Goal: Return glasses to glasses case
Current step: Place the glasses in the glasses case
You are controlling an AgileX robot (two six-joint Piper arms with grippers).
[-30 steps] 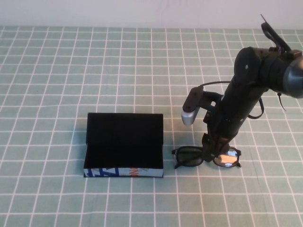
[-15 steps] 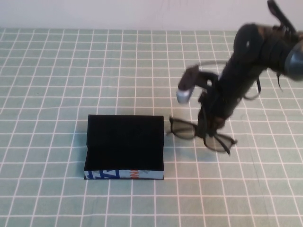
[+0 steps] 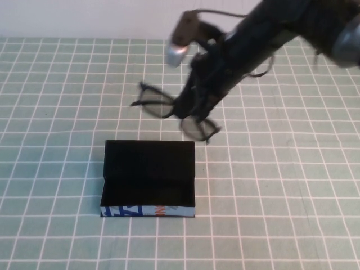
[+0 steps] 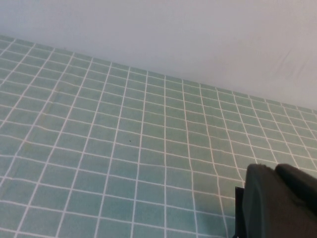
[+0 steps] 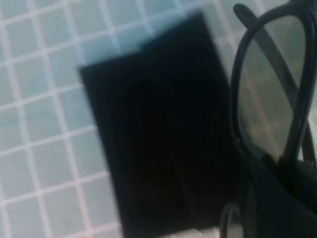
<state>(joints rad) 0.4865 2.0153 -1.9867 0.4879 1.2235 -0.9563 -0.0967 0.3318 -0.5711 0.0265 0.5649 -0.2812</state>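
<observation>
My right gripper (image 3: 187, 108) is shut on the black thick-framed glasses (image 3: 156, 103) at their bridge and holds them in the air, above the table just behind the case. The glasses case (image 3: 148, 177) stands open at the front centre-left of the table, lid raised at the back, black lining showing, light-blue front side with blue and orange marks. In the right wrist view one lens of the glasses (image 5: 267, 94) hangs beside the open case (image 5: 163, 148). My left gripper (image 4: 282, 198) shows only in the left wrist view, over bare cloth.
A green checked cloth (image 3: 67, 84) covers the whole table. A pale wall (image 3: 84, 17) runs along the far edge. The right arm (image 3: 264, 39) reaches in from the back right.
My right gripper has lifted the glasses off the cloth to the right of the case and carried them up and left, to above the area behind the case.
</observation>
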